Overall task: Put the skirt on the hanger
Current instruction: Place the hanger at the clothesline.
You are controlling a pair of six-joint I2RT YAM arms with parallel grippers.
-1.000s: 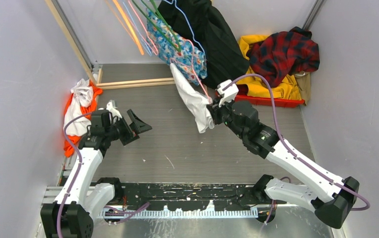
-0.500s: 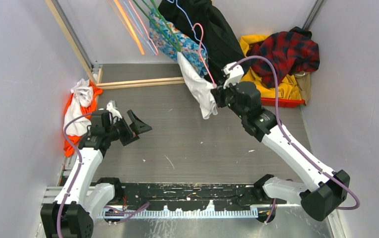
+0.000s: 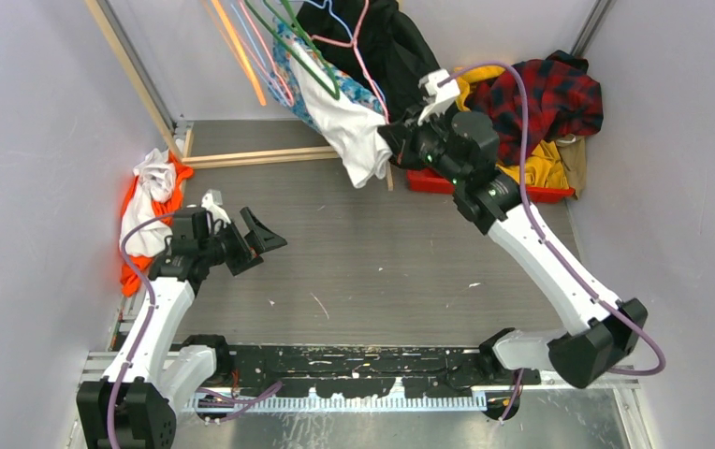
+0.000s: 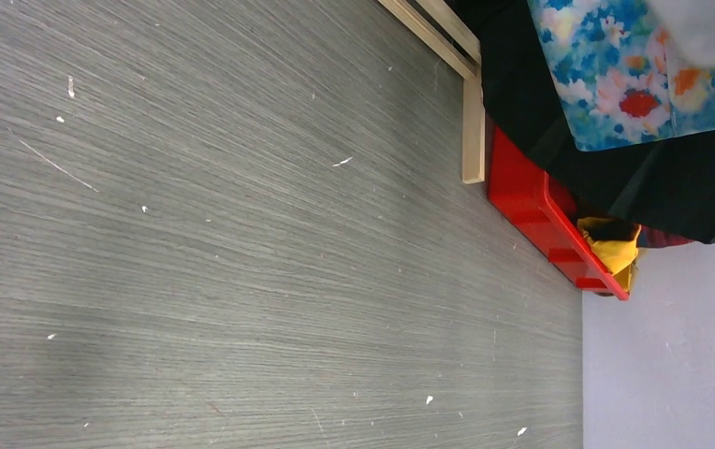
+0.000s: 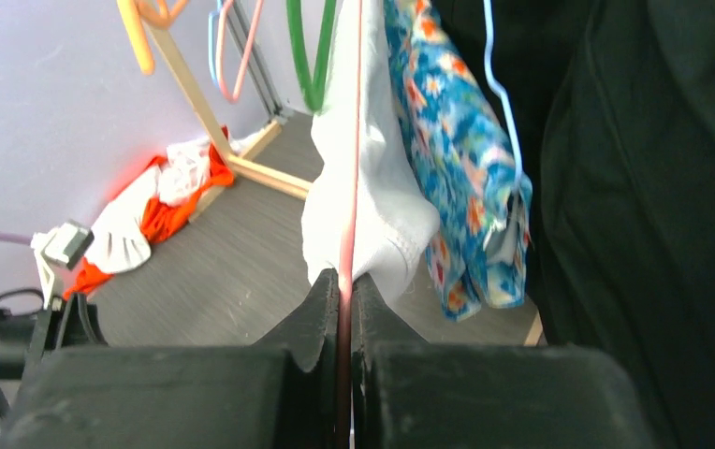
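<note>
1. My right gripper [image 5: 346,281] is closed tight on the wire of the pink hanger [image 5: 357,112]; I pinch it low so it hangs straight, with the white garment [image 5: 372,196] draped over it.
2. A floral garment hangs just behind that white cloth, against the black coat [image 5: 634,206] and up among the other hangers; which wire carries it I cannot tell.
3. My left gripper [image 3: 258,241] sits low at the left, fingers spread wide and holding nothing; I judge it is parked there to leave the right arm room.
</note>
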